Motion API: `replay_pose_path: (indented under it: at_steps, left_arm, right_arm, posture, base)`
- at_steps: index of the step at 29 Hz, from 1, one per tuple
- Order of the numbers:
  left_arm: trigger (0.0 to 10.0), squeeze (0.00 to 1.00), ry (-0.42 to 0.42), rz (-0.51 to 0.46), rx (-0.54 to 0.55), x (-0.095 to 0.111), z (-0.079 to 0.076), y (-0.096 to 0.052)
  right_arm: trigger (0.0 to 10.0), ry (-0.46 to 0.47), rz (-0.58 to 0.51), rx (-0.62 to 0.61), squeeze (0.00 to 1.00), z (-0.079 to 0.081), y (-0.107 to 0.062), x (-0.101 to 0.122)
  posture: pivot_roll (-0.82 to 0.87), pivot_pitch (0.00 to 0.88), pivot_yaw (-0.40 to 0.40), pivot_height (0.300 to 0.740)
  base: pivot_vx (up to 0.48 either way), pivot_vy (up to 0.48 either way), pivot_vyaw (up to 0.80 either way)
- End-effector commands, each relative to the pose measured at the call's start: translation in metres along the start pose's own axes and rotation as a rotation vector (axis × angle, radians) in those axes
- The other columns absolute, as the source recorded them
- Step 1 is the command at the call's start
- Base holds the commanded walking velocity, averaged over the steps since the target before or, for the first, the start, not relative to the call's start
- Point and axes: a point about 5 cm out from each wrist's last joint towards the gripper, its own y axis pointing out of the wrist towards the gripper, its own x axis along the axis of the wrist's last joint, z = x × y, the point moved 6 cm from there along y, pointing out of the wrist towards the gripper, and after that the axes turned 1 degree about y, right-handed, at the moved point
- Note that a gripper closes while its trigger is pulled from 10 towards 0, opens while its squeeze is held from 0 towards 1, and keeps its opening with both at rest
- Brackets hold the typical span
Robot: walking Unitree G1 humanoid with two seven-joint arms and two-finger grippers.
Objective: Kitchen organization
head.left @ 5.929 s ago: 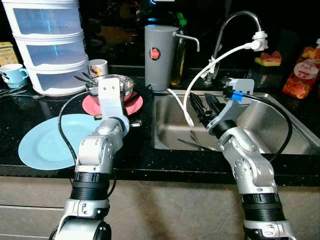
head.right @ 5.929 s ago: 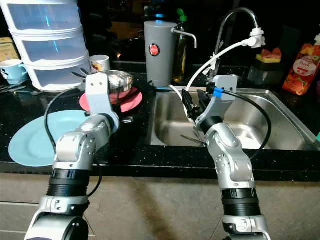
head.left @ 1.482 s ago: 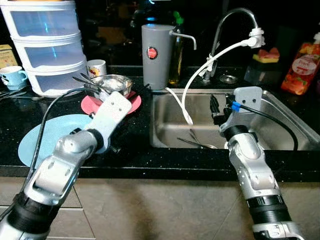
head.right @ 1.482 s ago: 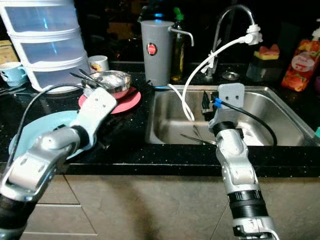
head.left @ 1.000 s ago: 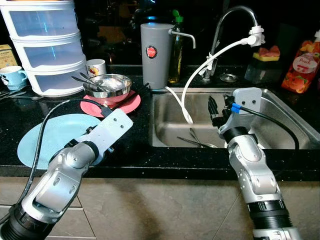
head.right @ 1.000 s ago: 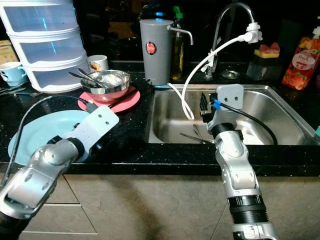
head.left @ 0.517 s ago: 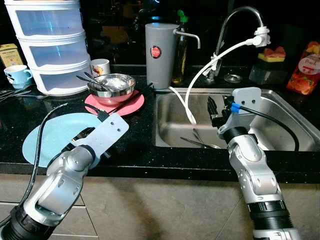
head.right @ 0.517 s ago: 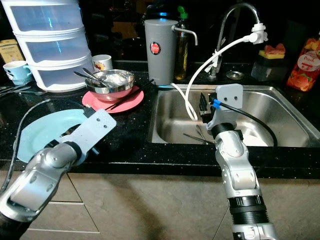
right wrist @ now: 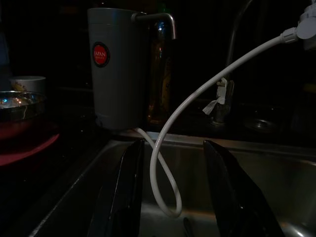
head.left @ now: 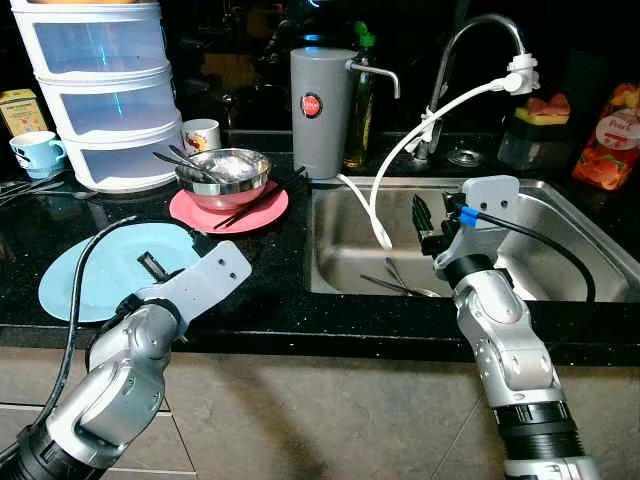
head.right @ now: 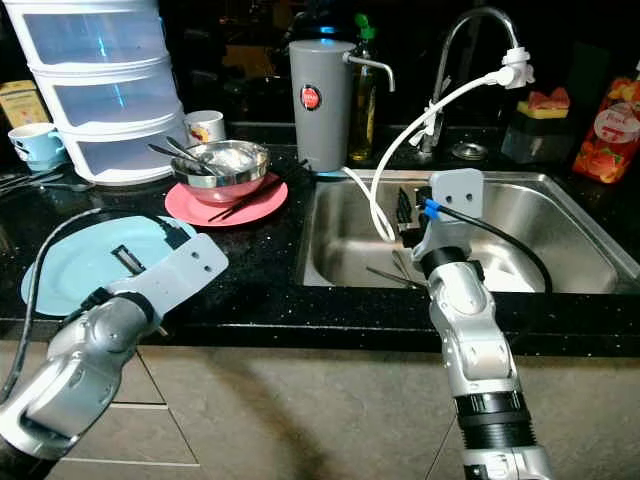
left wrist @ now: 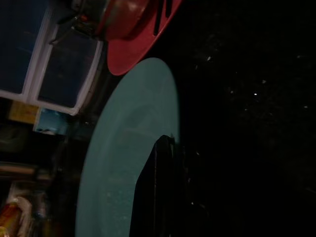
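Note:
A light blue plate (head.left: 85,285) lies on the black counter at the left front. Behind it a red plate (head.left: 258,212) carries a steel bowl (head.left: 225,172) with spoons in it and dark chopsticks (head.left: 262,196) beside the bowl. My left gripper (head.left: 150,266) grips the blue plate's right rim. In the left wrist view the blue plate's rim is between its fingers. My right gripper (head.left: 424,214) hangs over the sink (head.left: 560,235), open with nothing between its fingers (right wrist: 121,197). Cutlery (head.left: 392,283) lies on the sink bottom.
A grey water jug (head.left: 322,110) and a bottle (head.left: 359,95) stand behind the sink's left corner. A white hose (head.left: 400,165) droops from the faucet (head.left: 470,45) into the sink. Plastic drawers (head.left: 95,95), two mugs (head.left: 30,152) and a red pouch (head.left: 608,140) line the back.
My left arm has drawn back from the red plate and bowl toward the counter's front edge, ending at the blue plate's rim. The right gripper stays over the sink.

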Motion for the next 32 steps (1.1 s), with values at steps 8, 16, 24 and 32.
replay_pose_path:
  at_steps: [8,16,24,32]
  left_arm:
    - [10.0,0.00,0.086,-0.064,0.350,0.014,0.052,-0.002]
    - [10.0,0.00,0.009,-0.029,0.490,0.008,0.082,-0.006]
    - [10.0,0.00,0.102,-0.206,0.456,0.036,0.077,-0.002]
    - [10.0,0.00,0.340,-0.627,0.407,0.100,0.063,-0.022]
  right_arm:
    - [10.0,0.009,0.003,0.007,0.00,0.003,0.002,0.000]
    - [10.0,0.008,0.003,0.014,0.00,0.004,0.003,0.000]
    - [10.0,0.025,0.001,0.025,0.00,0.006,0.005,0.002]
    - [10.0,0.325,0.009,0.165,0.00,0.023,0.005,0.017]
  posture:
    - [0.11,0.123,-0.015,0.740]
    - [0.11,0.127,-0.014,0.740]
    - [0.11,0.132,-0.020,0.740]
    - [0.11,0.140,-0.031,0.740]
  base:
    - [0.000,0.000,0.00]
    - [0.000,0.000,0.00]
    - [0.000,0.000,0.00]
    - [0.000,0.000,0.00]
